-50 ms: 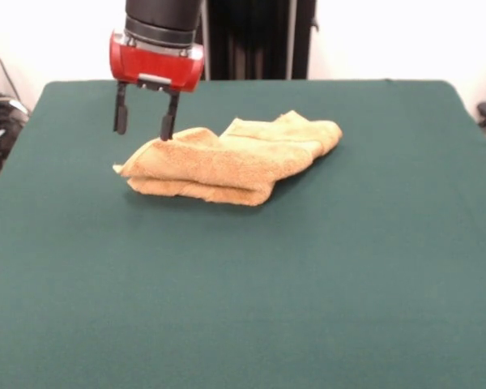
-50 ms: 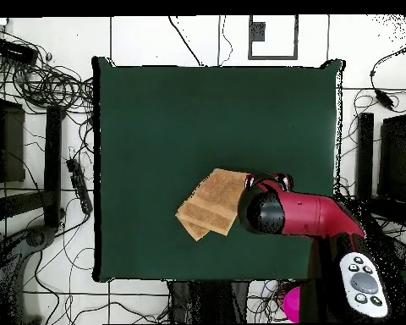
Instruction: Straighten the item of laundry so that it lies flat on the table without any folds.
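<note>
Table (image 1: 243, 308): big dark green cloth surface, and nearly all of it bare from the front, so there is plenty of room to spread things out.

Arm (image 2: 312, 213): red and black, reaching in over the table from the robot's side in the overhead view, its bulk hiding the towel's nearest end from above.

Towel (image 1: 227, 162): here's the job, an orange-tan terry piece sitting toward the robot's side of the table, folded over on itself into a thick, long bundle. Stacked layers show along the front edge, and a second fold humps up at the end away from the gripper. Not flat yet, not close.

Handling: looks soft, light and limp, so it should drape and trail when lifted rather than hold a shape. Terry pile ought to give decent grip. The risk I'd call is pinching two layers at once and dragging the fold along with it.

Where to grab: the top layer's corner at the end under the claw, one ply only.

Gripper (image 1: 144, 126): parted, nothing between the two dark fingers (image 1: 168, 121), one tip well above the towel's end, the other off the towel over bare cloth.
</note>
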Robot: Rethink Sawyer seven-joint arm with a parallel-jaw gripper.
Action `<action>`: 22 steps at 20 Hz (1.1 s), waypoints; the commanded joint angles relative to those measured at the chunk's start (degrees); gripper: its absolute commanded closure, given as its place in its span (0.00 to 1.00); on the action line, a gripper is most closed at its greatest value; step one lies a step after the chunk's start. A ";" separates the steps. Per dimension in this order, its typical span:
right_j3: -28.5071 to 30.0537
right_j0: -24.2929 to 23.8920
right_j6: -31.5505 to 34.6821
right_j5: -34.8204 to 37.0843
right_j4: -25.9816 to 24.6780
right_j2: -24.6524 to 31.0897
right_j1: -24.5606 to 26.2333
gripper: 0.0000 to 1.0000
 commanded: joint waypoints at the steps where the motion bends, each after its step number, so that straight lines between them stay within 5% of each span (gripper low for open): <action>1: 3.32 -1.34 5.89 7.50 6.37 10.08 1.97 0.00; 11: 6.06 -6.89 5.89 6.41 11.72 15.12 5.05 0.00; 22: 5.53 -7.59 5.11 14.81 16.36 15.66 7.19 0.00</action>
